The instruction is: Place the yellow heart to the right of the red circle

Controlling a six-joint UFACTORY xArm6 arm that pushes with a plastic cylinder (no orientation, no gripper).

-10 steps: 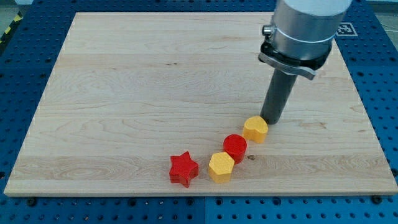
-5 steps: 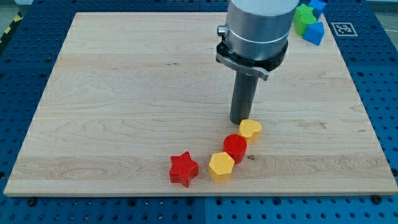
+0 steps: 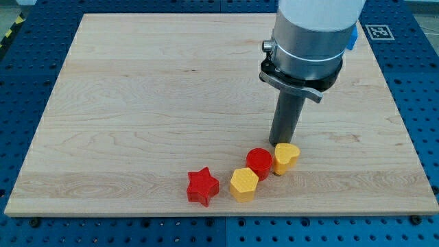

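Note:
The yellow heart [image 3: 286,156] lies on the wooden board near the view's bottom, touching the right side of the red circle [image 3: 259,162]. My tip [image 3: 281,143] stands just above the heart's upper left edge, touching or almost touching it, and just above and right of the red circle.
A yellow hexagon [image 3: 243,184] sits below and left of the red circle, touching it. A red star [image 3: 202,186] lies left of the hexagon. A blue block [image 3: 354,38] shows partly behind the arm at the view's top right, on the board [image 3: 137,103].
My tip swung left, then back right. The yellow heart moved down and turned, and now sits directly right of the red circle. The other blocks have not moved.

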